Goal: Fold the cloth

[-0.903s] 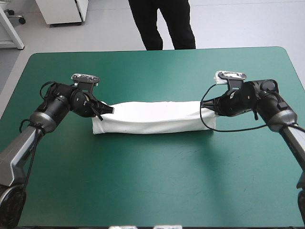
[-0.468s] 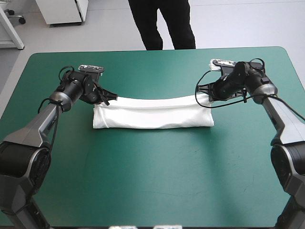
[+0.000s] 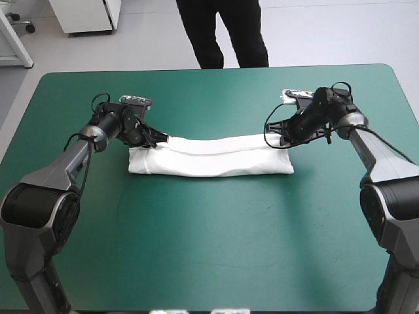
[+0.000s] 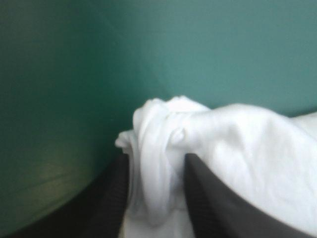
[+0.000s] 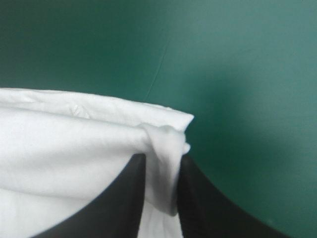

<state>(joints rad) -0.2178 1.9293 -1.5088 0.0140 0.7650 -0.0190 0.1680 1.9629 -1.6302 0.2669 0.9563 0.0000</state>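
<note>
**Folded band being let go at both ends**

The T-shirt (image 3: 209, 157) lies as a long folded band on the teal-green cover (image 3: 209, 248), stretched between the two claws. The left gripper (image 3: 159, 139) is opening around a bunched corner ahead of it. The right gripper (image 3: 277, 134) is opening at the opposite corner, with cloth still between its black fingers (image 5: 114, 203).

We see pale grey floor (image 3: 327, 33) past the teal-green worktop (image 3: 209, 248), a white cabinet (image 3: 85, 16) standing beyond the left hand (image 3: 162, 139).
</note>
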